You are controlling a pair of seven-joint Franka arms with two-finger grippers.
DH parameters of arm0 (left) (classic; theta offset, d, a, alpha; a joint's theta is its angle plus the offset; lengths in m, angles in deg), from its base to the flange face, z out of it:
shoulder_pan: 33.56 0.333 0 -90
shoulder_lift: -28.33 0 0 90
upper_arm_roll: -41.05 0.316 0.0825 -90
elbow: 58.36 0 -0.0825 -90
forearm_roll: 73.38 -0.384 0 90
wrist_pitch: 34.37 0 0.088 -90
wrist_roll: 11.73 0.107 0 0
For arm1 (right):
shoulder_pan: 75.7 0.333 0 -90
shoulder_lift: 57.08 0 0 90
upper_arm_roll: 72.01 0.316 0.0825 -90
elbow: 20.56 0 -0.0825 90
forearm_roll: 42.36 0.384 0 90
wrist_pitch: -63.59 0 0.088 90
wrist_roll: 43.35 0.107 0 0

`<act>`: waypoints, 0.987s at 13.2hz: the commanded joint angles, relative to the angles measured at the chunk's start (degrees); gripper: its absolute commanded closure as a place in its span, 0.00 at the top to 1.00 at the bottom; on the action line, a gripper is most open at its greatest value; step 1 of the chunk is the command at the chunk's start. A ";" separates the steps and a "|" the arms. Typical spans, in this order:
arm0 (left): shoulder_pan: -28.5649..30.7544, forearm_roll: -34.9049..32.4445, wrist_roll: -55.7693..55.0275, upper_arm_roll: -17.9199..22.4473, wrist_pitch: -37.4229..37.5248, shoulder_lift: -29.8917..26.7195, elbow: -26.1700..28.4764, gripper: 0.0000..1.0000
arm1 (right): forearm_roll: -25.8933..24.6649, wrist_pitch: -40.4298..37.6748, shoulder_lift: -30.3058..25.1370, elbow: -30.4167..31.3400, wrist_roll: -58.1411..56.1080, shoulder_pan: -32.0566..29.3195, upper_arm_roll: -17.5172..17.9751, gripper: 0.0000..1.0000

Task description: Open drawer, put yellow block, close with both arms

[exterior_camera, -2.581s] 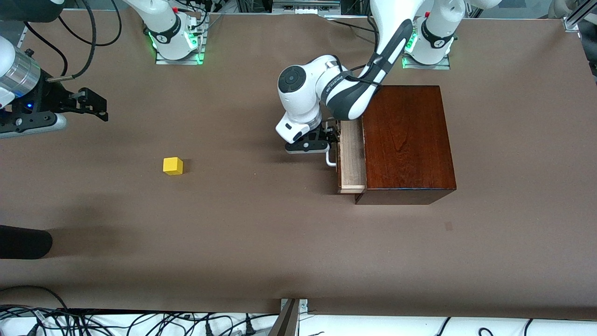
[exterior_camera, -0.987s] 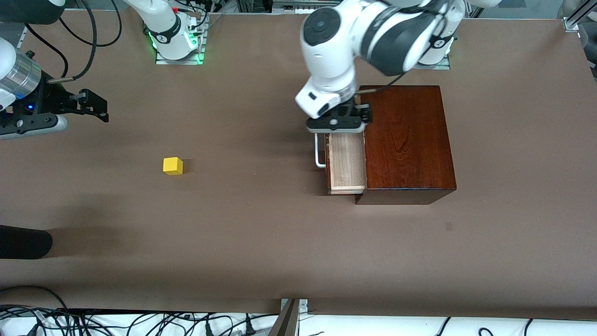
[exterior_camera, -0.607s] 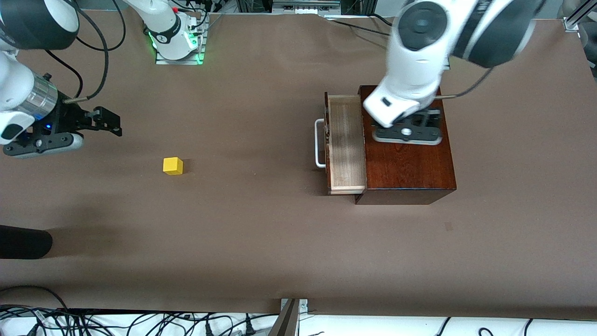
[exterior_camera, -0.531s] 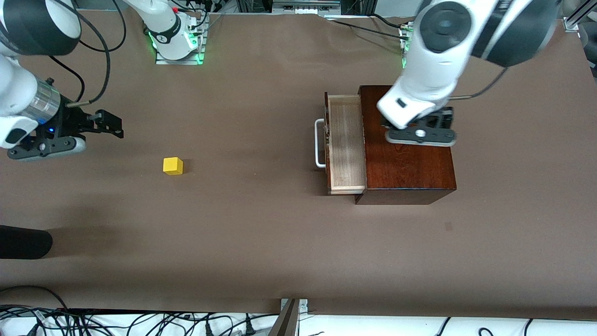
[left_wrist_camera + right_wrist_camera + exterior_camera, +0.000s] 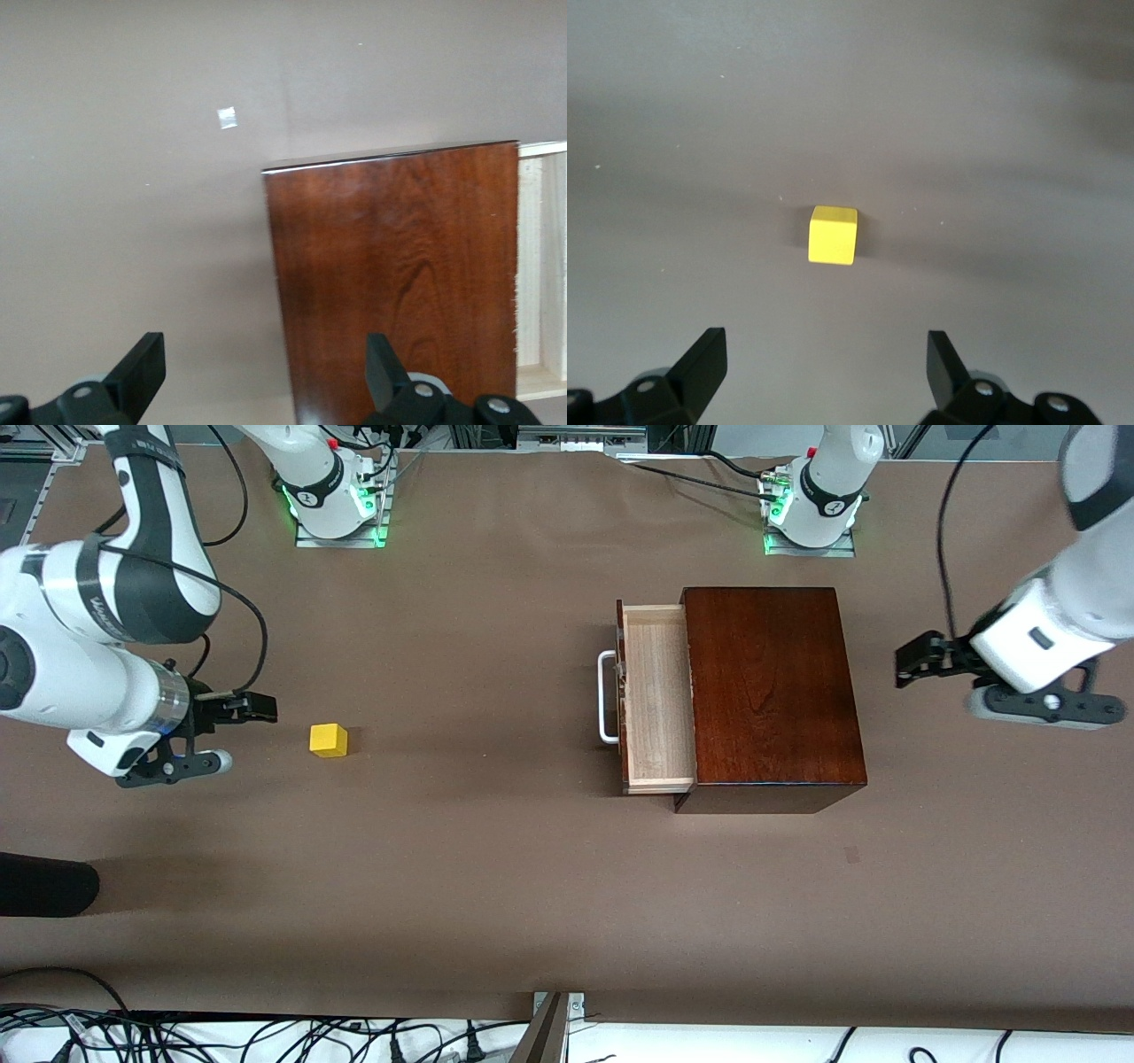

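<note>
Brown table (image 5: 496,868), drawer (image 5: 657,695) pulled out toward the right arm's end.
I see my right gripper (image 5: 824,372) spread wide over bare table, yellow block (image 5: 833,235) just ahead; left gripper (image 5: 266,376) spread beside the box (image 5: 399,274).

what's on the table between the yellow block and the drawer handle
Nothing: the front view shows only bare brown table between the yellow block and the drawer's white handle.

The drawer (image 5: 657,695) stands pulled out of the mahogany box (image 5: 769,691) on the bench (image 5: 496,886), the yellow block (image 5: 329,740) well apart toward the right arm's end, the right gripper (image 5: 252,710) just beside the block.
</note>
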 commanded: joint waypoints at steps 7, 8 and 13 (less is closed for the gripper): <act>0.35 0.78 3.21 2.73 -6.41 -12.00 14.72 1.00 | 0.49 27.04 -2.39 23.54 1.85 -0.11 0.53 1.00; 0.35 0.78 5.57 2.73 -5.09 -11.38 13.31 1.00 | 0.49 30.37 -2.21 25.91 2.38 -0.11 0.80 1.00; 0.09 0.69 6.65 2.47 -4.90 -10.05 11.45 1.00 | 0.58 40.24 -0.37 31.73 4.14 0.15 1.24 1.00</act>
